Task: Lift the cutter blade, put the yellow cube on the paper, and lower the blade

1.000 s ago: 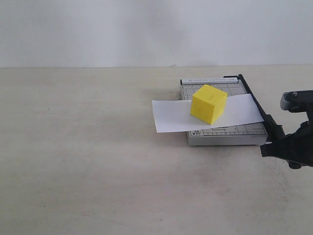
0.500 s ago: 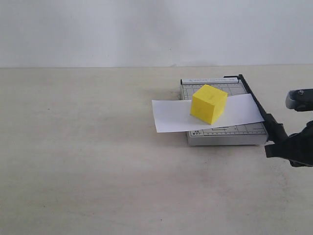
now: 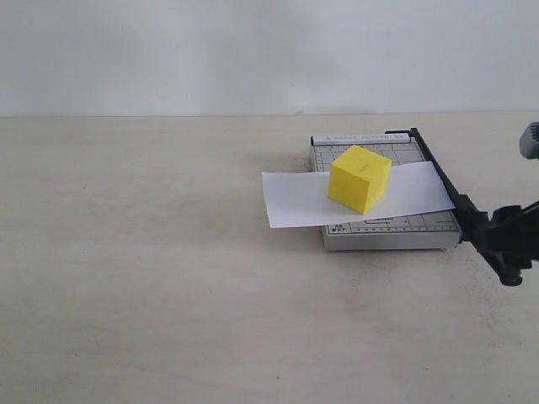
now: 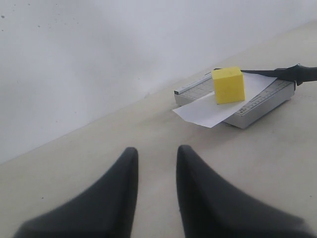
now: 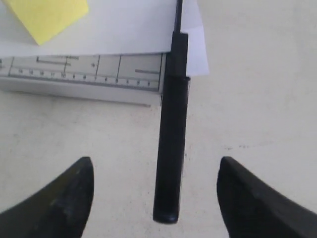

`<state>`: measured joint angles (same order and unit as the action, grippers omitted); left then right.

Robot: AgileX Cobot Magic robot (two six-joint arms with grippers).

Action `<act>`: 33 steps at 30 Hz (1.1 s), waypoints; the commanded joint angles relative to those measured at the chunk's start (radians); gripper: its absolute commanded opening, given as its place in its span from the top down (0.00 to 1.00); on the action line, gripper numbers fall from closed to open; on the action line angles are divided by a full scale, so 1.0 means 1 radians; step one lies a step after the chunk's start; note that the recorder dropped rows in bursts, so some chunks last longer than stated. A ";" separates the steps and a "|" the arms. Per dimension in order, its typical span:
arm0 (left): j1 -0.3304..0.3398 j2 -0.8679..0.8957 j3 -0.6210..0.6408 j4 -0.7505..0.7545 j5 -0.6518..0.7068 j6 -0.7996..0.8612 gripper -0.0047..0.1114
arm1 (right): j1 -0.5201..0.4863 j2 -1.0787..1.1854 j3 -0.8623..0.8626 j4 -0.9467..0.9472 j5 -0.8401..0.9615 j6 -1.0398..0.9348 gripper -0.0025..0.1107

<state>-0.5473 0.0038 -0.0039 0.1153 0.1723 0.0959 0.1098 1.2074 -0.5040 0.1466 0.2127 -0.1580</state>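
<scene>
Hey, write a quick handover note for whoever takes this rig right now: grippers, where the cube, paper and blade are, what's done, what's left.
Left gripper: open, empty, away from the cutter.
Right gripper: open, fingers either side of the cutter blade handle, not touching it.
Yellow cube sits on the paper, which lies across the cutter base. The blade lies down along the base's edge.
Done: all three steps, by the look of it.
Left: probably only backing the right arm off.

The pale, faintly scuffed tabletop (image 3: 152, 278) runs back to a white wall. Directly on it sits the grey base (image 3: 396, 225), nearer the far edge and toward the right edge. The paper (image 3: 295, 198) overhangs the base leftward; whether its end touches the tabletop is unclear.
</scene>
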 commanded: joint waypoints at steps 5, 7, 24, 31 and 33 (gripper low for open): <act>0.002 -0.004 0.004 -0.003 0.001 0.003 0.73 | 0.004 -0.259 0.006 0.001 -0.093 -0.058 0.96; 0.002 -0.004 0.004 -0.003 0.001 0.003 0.73 | 0.004 -0.360 0.020 0.001 -0.101 -0.059 0.97; 0.004 -0.004 0.004 -0.003 -0.006 0.003 0.73 | 0.003 -1.186 0.152 0.016 0.195 0.052 0.98; 0.004 -0.004 0.004 -0.003 -0.008 0.003 0.73 | 0.003 -1.186 0.152 0.016 0.195 0.052 0.98; 0.004 -0.004 0.004 -0.003 -0.008 0.003 0.73 | 0.003 -1.187 0.177 0.019 0.183 0.052 0.98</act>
<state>-0.5473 0.0038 -0.0039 0.1153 0.1731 0.0959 0.1098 0.0174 -0.3460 0.1646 0.4062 -0.1037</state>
